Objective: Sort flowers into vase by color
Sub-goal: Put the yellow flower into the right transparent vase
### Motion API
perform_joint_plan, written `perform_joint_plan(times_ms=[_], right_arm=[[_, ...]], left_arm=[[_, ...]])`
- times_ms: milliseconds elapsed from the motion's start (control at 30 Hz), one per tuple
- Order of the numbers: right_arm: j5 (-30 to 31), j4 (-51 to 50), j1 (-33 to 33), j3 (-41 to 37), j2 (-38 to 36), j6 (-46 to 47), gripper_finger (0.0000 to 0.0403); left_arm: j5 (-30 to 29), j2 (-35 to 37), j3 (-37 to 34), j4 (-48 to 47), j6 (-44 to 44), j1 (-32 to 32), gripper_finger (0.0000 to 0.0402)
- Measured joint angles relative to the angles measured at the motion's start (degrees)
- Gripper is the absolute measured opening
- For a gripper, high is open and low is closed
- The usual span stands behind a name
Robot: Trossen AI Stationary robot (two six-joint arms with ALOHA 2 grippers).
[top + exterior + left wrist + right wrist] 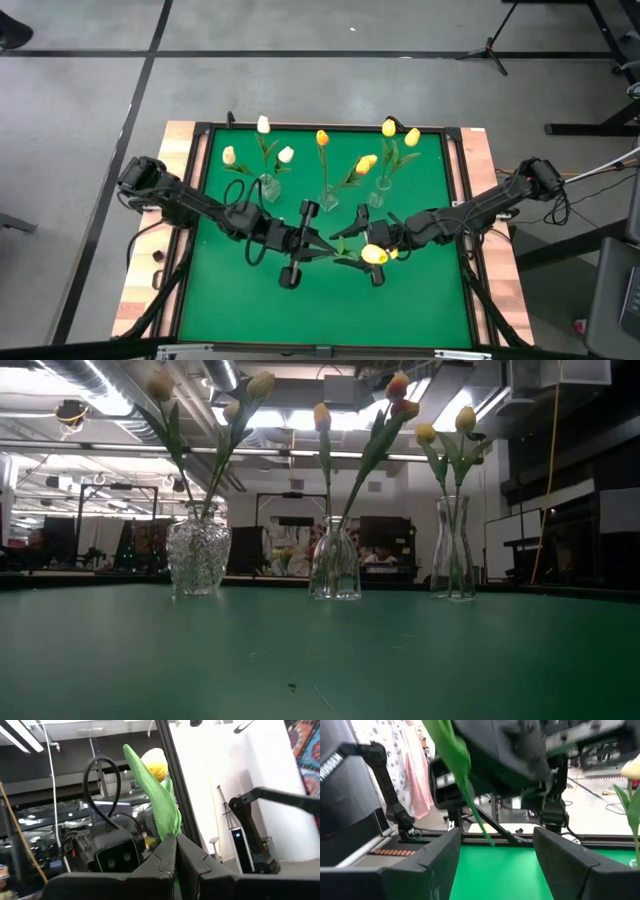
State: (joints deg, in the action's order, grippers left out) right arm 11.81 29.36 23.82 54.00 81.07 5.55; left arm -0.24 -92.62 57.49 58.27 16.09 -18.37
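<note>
From table height neither arm shows at all, and the tulip tops [250, 385] run up against the picture's upper edge. Looking down from above, the left gripper [318, 241] leaves much of the stem it pinches in sight, so both the green and the yellow head [374, 255] are plain. In the right wrist view a blurred green leaf [451, 747] is cut off overhead, its flower out of sight. The three glass vases [270, 187] are too small from above to count stems.

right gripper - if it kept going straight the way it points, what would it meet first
Most likely the flower stem held in the shut left gripper. The right gripper stands open, its jaws facing that stem and the left arm's wrist close behind it; depth is hard to judge, so the stem first is a best guess.
</note>
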Motion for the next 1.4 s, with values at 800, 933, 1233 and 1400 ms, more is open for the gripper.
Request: perform_joint_plan(times_ms=[800,933,1233,1400], right_arm=[[-6.91,5.71,-3.35,2.32,6.04,1.81,0.025],[-11.52,6.4,-3.35,2.34,6.04,1.38,0.025],[-11.72,6.57,-3.35,2.34,6.04,0.08,0.025],[-10.38,-0.69,-3.22,2.34,4.15,0.43,0.025]], left_arm=[[4.57,0.0,0.0,0.21,-2.0,2.34,0.0],[9.12,0.0,0.0,0.28,-2.14,2.34,0.0],[7.54,0.0,0.0,0.34,-2.42,2.34,0.0],[-0.89,0.0,0.0,-2.01,0.48,2.02,0.0]])
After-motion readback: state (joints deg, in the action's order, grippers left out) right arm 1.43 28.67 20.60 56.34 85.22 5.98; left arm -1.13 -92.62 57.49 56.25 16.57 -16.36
